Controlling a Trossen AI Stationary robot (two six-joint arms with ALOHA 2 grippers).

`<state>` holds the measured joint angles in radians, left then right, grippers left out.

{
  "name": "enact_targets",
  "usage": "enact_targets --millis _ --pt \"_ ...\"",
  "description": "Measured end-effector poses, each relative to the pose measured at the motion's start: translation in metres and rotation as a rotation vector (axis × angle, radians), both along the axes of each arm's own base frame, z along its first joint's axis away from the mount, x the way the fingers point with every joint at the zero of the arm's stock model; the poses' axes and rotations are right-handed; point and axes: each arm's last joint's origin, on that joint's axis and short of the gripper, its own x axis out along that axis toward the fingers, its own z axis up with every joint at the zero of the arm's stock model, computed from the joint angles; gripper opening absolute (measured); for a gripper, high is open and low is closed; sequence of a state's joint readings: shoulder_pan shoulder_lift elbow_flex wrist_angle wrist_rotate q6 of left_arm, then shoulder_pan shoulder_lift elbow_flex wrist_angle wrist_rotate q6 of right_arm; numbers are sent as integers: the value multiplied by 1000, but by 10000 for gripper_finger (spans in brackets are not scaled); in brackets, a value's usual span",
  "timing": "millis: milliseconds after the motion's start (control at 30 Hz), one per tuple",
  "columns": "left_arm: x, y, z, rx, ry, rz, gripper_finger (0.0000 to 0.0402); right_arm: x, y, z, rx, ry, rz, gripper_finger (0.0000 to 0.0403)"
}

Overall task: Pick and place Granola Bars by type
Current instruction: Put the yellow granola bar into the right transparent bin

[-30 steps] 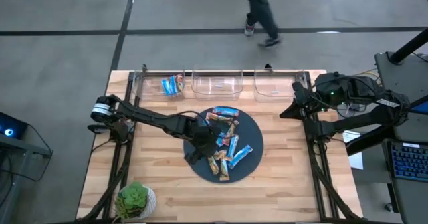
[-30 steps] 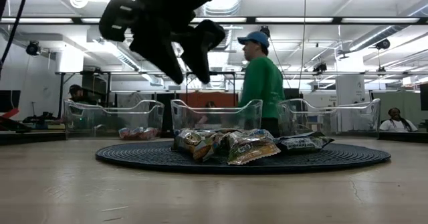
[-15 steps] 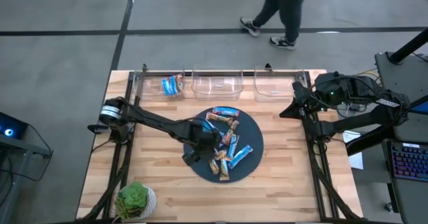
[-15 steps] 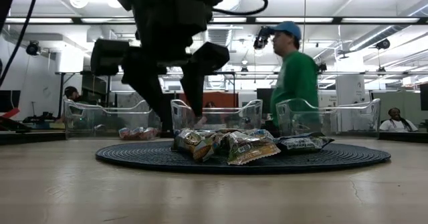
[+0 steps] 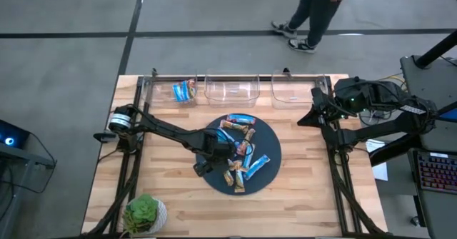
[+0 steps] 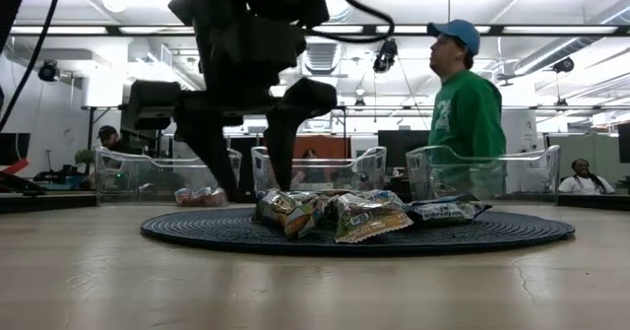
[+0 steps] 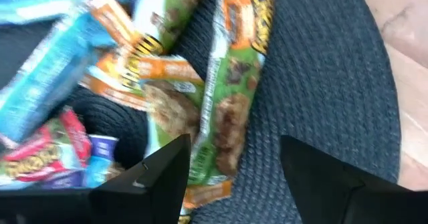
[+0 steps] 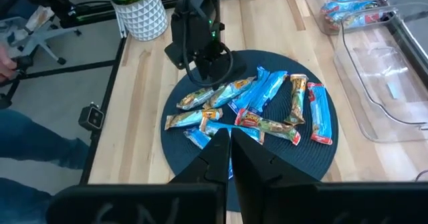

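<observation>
Hovering with spread jaws, the left gripper (image 7: 231, 167) straddles a green granola bar (image 7: 231, 110); light, crinkly, slippery, so pinch its middle.

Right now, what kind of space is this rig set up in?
Probably an open robotics lab or workshop: exposed ceiling ducts, a person in a green hoodie walking past, and a seated person beyond the wooden table.

Potted succulent (image 5: 145, 212), passing person (image 5: 318, 11)

Two dark, matte black jointed arms; left arm (image 5: 168, 130) has a silver-ringed base joint, black cabling. Left gripper (image 7: 231, 177): two black angular fingers.
</observation>
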<state>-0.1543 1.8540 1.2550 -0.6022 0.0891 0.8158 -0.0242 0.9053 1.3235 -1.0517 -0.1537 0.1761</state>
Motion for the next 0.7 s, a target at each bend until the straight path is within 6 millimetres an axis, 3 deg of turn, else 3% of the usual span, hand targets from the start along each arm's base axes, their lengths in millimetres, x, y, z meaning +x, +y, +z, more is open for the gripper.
enact_targets --millis 300,700 --pt "1 0 -1 2 -4 -2 213 3 0 -1 -2 11 1 8" --pt "5 0 -17 23 22 10 213 4 0 -3 -4 17 -7 8"
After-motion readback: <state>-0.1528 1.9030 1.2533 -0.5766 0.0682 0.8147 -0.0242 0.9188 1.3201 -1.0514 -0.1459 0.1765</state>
